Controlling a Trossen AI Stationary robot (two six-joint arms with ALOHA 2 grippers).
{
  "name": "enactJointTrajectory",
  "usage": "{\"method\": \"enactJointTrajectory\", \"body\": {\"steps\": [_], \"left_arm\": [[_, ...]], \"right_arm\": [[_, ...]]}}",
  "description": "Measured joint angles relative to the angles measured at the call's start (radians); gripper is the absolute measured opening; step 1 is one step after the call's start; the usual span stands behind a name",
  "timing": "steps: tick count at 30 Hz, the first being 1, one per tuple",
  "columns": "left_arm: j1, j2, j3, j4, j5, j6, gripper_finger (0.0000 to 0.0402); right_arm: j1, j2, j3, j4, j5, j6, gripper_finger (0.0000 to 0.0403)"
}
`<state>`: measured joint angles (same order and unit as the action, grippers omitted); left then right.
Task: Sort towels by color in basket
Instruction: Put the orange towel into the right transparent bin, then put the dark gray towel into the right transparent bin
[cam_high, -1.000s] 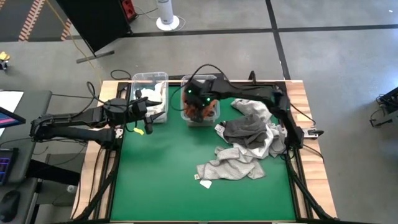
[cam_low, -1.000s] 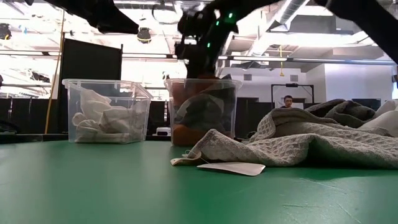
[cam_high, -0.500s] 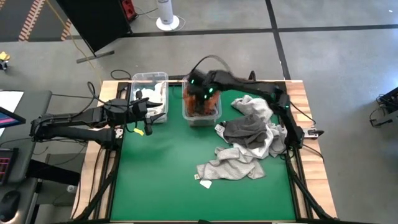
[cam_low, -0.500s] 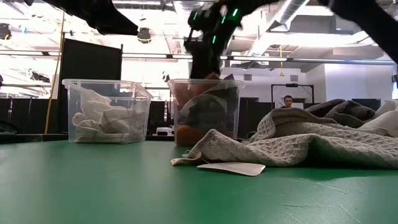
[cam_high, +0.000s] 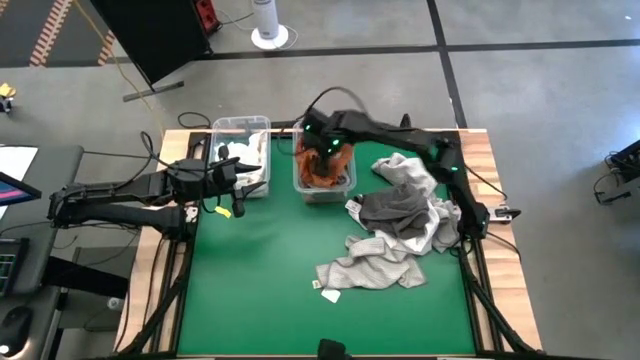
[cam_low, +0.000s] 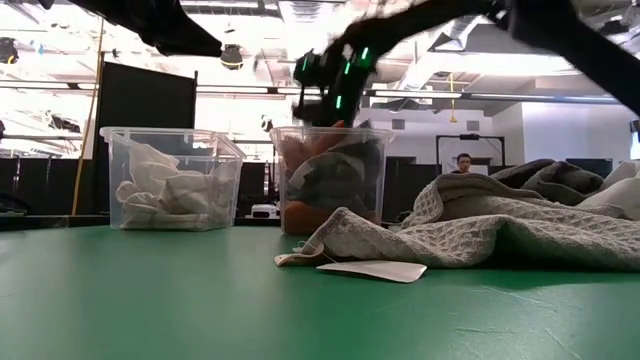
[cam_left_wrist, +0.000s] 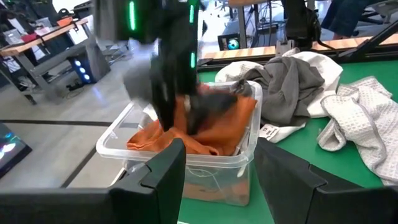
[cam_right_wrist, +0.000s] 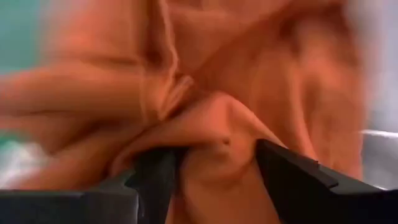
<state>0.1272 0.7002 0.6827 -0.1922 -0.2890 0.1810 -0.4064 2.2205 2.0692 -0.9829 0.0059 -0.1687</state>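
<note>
- The rust-orange soft towel (cam_high: 322, 168) lay bunched in the clear plastic bin (cam_high: 322, 190) at the far middle of the green worktop (cam_high: 270, 290), part of it heaped above the rim.
- The right tool (cam_high: 322, 152) was down over that bin, its fingers (cam_right_wrist: 155, 171) spread wide with a fold of the orange cloth lying between them; I could not tell whether they pressed it or merely straddled it.
- To finish this step well, I judged the tool should let go fully and rise straight up, so no fold catches and drags back out.
- Beside it stood a second clear bin (cam_high: 243, 150) holding white cloths (cam_low: 160, 190).
- Still unsorted, near the right side of the worktop, lay a dark grey towel (cam_high: 395, 210) on a white one (cam_high: 405, 172), and a light grey waffle-weave towel (cam_high: 375, 268) nearer the front.
- The left tool (cam_high: 238, 178) waited close beside the white bin, fingers (cam_left_wrist: 165, 168) apart and carrying nothing.
</note>
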Motion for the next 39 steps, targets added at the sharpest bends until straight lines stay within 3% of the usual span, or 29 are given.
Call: {"method": "enactJointTrajectory", "body": {"steps": [6, 11, 21, 26, 29, 32, 39], "left_arm": [[0.000, 0.000, 0.000, -0.023, 0.000, -0.002, 0.0183], [0.000, 0.000, 0.000, -0.030, 0.000, 0.005, 0.0183], [0.000, 0.000, 0.000, -0.037, 0.000, 0.005, 0.0183], [0.000, 0.000, 0.000, -0.069, -0.001, -0.003, 0.0183], [0.000, 0.000, 0.000, -0.081, -0.001, -0.004, 0.0183], [0.000, -0.001, 0.000, -0.082, -0.001, -0.005, 0.0183], [-0.003, -0.001, 0.000, -0.089, -0.001, -0.015, 0.0183]], "right_arm": [[-0.005, 0.136, 0.008, 0.005, -0.001, -0.012, 0.0264], [-0.001, 0.116, 0.002, -0.010, -0.001, -0.017, 0.0264], [0.000, -0.253, 0.001, -0.050, 0.114, -0.005, 0.0264], [0.025, -0.411, -0.004, -0.349, 0.135, 0.091, 0.0264], [0.074, -0.476, -0.095, -0.500, 0.200, 0.202, 0.0264], [0.128, -0.546, -0.263, -0.524, 0.225, 0.301, 0.0264], [0.223, -0.698, -0.700, -0.252, 0.151, 0.423, 0.0264]]}}
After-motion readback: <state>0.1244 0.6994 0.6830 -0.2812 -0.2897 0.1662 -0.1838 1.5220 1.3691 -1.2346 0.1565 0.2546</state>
